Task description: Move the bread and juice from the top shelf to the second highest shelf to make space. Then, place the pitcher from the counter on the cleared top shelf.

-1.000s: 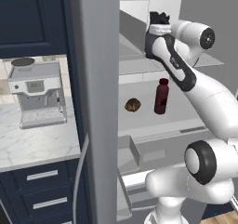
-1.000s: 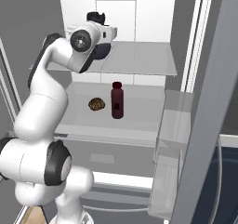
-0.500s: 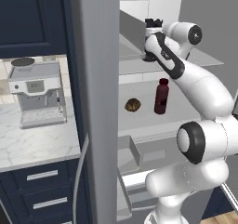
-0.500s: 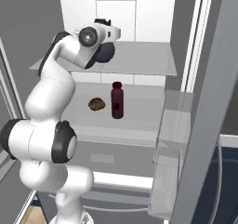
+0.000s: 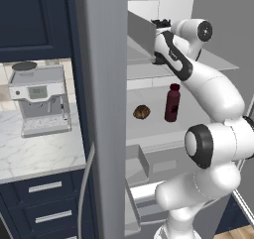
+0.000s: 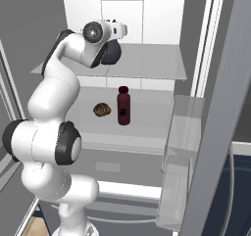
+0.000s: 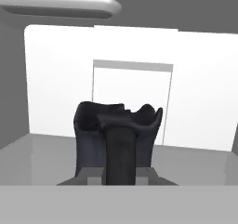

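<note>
The pitcher [image 7: 118, 144] hides most of the gripper [image 7: 120, 172] — its handle sits between the fingertips, gripped. In the side views the wrist covers much of the jug [image 6: 112, 53] on the top shelf [image 6: 147, 63]. Since a second ago the arm has reached deeper in. Bread [image 5: 142, 112] at 9 o'clock of the juice [image 5: 172, 102], both on the second shelf [image 6: 147, 127] — open shelf to the right.

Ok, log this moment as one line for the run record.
stage: pitcher placement | gripper: shut on pitcher, over top shelf | bread, juice: on second highest shelf, apart
</note>
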Motion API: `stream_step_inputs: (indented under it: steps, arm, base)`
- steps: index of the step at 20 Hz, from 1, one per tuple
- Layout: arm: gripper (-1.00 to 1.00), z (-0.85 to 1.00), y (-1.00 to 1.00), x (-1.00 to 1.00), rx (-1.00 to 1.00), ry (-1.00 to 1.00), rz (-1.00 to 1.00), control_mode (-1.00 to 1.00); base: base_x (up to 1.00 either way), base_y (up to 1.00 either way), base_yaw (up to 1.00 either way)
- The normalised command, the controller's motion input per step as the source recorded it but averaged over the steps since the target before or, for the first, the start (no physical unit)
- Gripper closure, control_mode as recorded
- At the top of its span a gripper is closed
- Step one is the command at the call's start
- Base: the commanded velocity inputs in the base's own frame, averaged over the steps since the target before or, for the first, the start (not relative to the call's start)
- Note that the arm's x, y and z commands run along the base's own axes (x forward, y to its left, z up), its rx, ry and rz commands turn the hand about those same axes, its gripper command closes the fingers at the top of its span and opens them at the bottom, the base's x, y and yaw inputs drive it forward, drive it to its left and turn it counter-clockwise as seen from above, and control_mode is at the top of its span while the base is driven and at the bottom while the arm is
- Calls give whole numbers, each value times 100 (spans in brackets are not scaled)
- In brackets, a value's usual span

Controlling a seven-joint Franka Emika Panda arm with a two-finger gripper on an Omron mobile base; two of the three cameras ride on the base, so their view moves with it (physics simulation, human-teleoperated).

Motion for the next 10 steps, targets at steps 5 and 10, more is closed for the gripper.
stream_step_inputs:
  steps: [5,10]
  arm:
    - [-100,-17,2,0,-7,0,0,-100]
    - [-100,-2,0,0,-2,-2,0,-100]
  base:
    - [0,0,0]
    - [0,0,0]
